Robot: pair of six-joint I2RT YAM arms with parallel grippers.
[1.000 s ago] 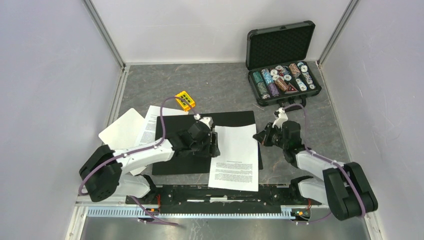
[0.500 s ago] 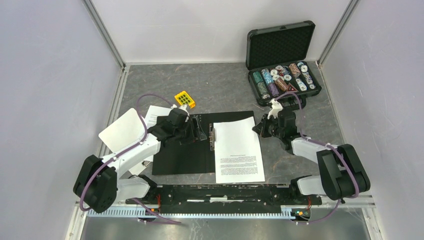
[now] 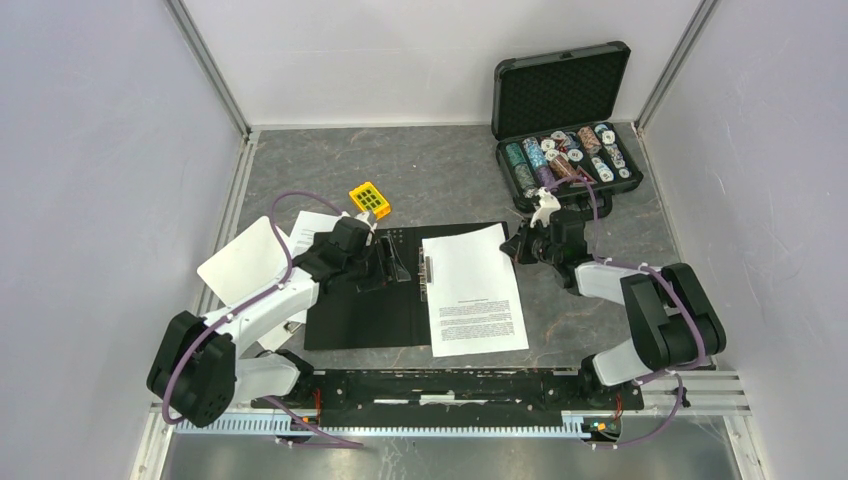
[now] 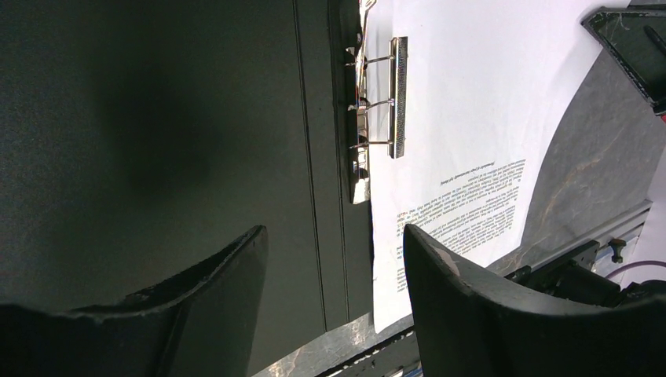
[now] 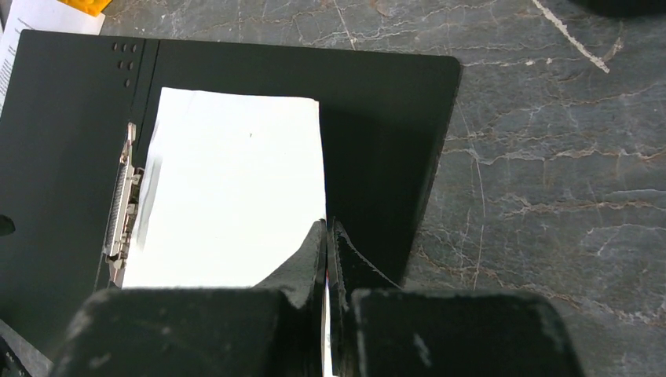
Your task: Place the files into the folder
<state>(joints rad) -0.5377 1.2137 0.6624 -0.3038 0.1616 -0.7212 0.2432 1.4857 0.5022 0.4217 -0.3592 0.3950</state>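
The folder (image 3: 360,310) lies open, black inside up, its metal clip (image 4: 377,102) along the spine. One sheet of the files (image 3: 472,288), white with printed text, lies over the folder's right half, its near end hanging past the folder's edge. My right gripper (image 5: 326,236) is shut on that sheet's right edge near its far corner. My left gripper (image 4: 334,243) hovers open above the folder's left half beside the clip, holding nothing. Another printed sheet (image 3: 310,225) pokes out from behind the left arm.
A white clipboard (image 3: 245,262) lies left of the folder. A yellow block (image 3: 369,200) sits behind it. An open black case of poker chips (image 3: 565,150) stands at the back right. Walls close in the table on both sides.
My left gripper drew back leftward from the clip. My right gripper moved toward the back, dragging the sheet farther onto the folder's right half.
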